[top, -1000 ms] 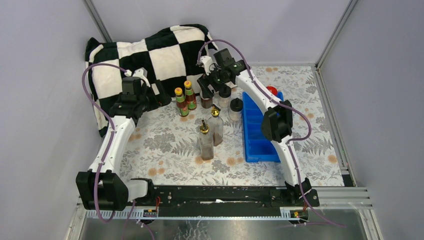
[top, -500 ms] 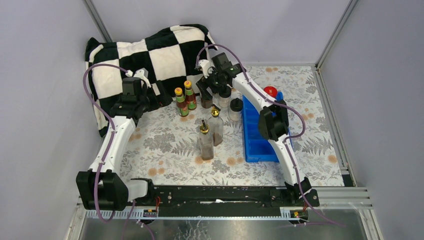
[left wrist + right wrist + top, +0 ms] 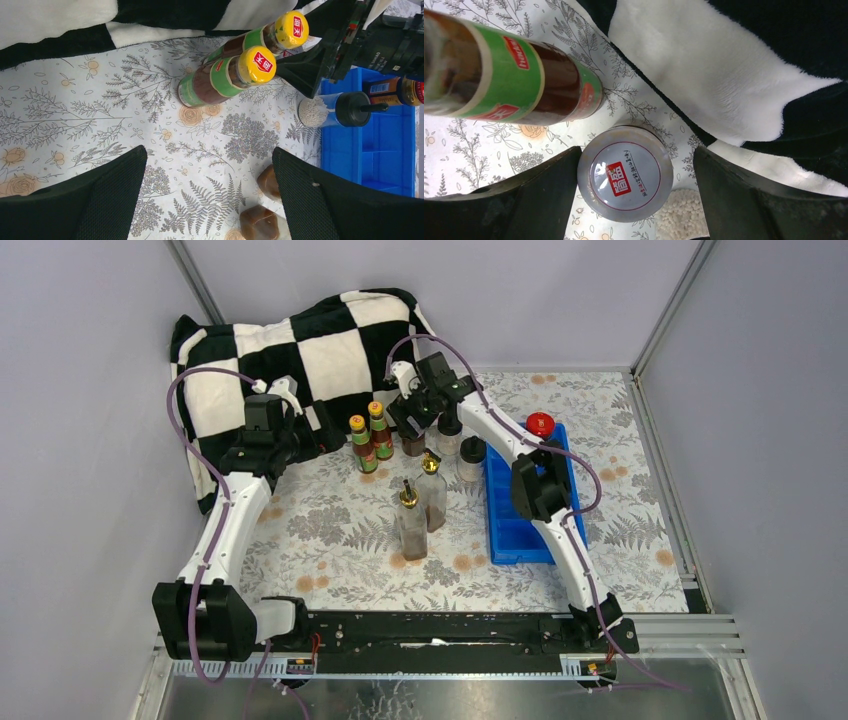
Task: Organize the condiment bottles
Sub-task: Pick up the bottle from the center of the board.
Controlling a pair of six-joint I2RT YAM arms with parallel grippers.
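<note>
My right gripper [image 3: 411, 423] [image 3: 634, 187] is open and straddles the white-lidded dark jar [image 3: 625, 173] from above, its jaws on either side of the lid. Two orange-capped sauce bottles [image 3: 368, 440] [image 3: 225, 75] stand just left of it, one close by in the right wrist view [image 3: 524, 85]. Two black-capped shakers [image 3: 460, 448] [image 3: 335, 109] stand to its right. Two gold-spouted bottles [image 3: 421, 505] stand nearer the front. The red-lidded jar [image 3: 540, 424] sits in the far end of the blue tray [image 3: 520, 525]. My left gripper [image 3: 318, 436] [image 3: 210, 195] is open and empty, left of the orange-capped bottles.
A black-and-white checkered blanket [image 3: 300, 350] [image 3: 724, 75] lies at the back left, right behind the jar and bottles. The floral mat [image 3: 330, 530] covers the table. Grey walls close in the left, back and right sides.
My right gripper has moved left and down over the white-lidded jar, uncovering the red-lidded jar in the tray. The left arm has not moved.
</note>
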